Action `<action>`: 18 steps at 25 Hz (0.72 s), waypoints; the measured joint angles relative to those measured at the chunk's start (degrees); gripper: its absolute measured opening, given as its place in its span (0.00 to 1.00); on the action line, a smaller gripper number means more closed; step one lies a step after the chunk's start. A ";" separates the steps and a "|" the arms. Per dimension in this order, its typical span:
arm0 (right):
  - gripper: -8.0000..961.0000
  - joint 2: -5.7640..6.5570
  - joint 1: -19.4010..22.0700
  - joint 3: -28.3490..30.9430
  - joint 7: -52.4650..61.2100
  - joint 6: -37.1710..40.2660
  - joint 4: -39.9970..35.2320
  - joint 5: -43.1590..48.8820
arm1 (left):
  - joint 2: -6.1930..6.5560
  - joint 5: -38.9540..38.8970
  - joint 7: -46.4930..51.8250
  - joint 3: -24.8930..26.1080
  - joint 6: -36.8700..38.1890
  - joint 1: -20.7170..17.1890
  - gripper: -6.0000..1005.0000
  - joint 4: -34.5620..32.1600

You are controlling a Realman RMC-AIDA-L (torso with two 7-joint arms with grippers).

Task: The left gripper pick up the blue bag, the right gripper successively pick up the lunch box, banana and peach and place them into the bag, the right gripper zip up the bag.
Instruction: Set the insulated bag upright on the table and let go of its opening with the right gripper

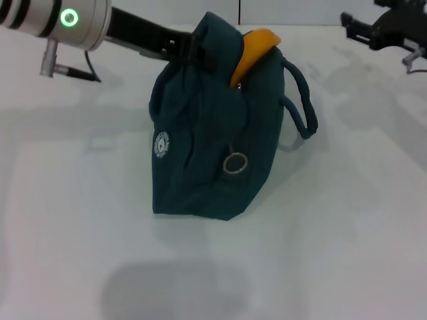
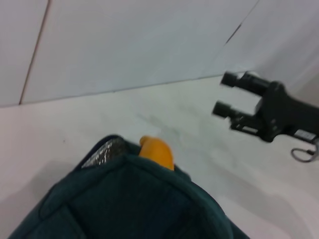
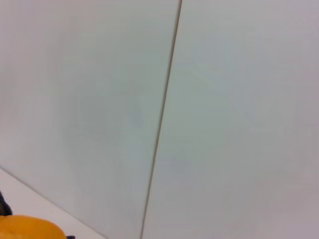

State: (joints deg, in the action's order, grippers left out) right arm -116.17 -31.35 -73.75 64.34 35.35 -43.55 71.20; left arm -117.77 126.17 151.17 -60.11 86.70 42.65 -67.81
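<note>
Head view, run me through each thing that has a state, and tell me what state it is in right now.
blue bag: upright on the table, top open, held at its upper edge.
banana: in the bag, one end poking out.
zipper pull: hanging loose on the bag's side.
left gripper: shut on the bag.
right gripper: jaws open, empty, away from the bag.

You are seeing only the end of the curved yellow-orange banana point(image 1: 255, 52); the large dark teal fabric bag point(image 1: 213, 127) is hiding the rest. The black two-finger left hand point(image 1: 190, 50) is in front of the bag's upper part, gripping its cloth. The black right hand point(image 1: 373, 30) is running off the head view's edge.
</note>
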 joint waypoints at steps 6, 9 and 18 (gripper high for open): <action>0.72 0.59 1.29 -4.53 2.59 5.15 -0.99 0.40 | 0.00 -0.06 0.00 0.53 0.48 -0.70 0.04 -0.04; 0.72 0.93 1.17 -8.07 9.60 6.30 -0.74 5.12 | 0.05 -0.06 0.08 0.88 0.49 -0.56 0.04 -0.04; 0.71 0.42 -3.49 -9.70 21.05 9.33 4.01 16.01 | 0.15 -0.06 0.19 0.87 0.50 -0.25 0.04 -0.04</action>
State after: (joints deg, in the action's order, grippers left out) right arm -115.75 -34.84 -83.45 85.39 44.67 -39.53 87.21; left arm -117.62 126.12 151.36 -59.24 87.20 42.40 -67.85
